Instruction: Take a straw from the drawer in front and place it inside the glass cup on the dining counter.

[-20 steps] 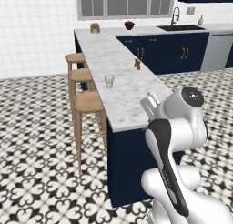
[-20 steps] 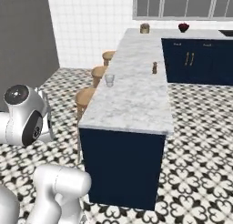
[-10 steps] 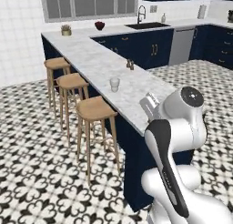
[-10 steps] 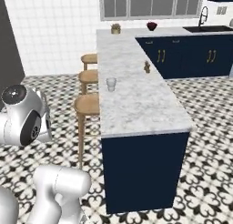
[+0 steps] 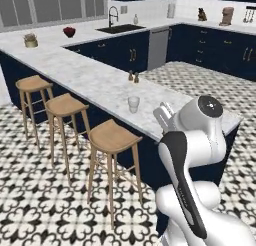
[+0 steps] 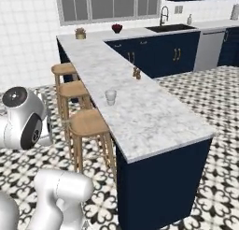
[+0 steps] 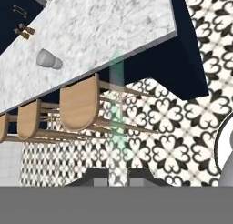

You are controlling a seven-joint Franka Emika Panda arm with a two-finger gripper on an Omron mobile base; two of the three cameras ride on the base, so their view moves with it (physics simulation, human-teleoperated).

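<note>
- The gripper [image 7: 117,175] is clamped nearly shut on the straw [image 7: 117,109], which rises pale and see-through from between the fingertips, pinched at its base so the free end can enter a cup.
- The glass cup [image 5: 133,104] stands upright near the stool-side edge of the dining counter [image 5: 95,82], well apart from the gripper.

The white Franka arm with dark joints [image 5: 187,155] stands folded upward, its round elbow joint raised and the forearm bent back down toward the base. The two-finger gripper [image 7: 117,177] points out and down over the floor, its dark fingertips [image 7: 98,178] drawn tight together, pinching the thin pale bluish-white straw [image 7: 117,109] between them.
</note>
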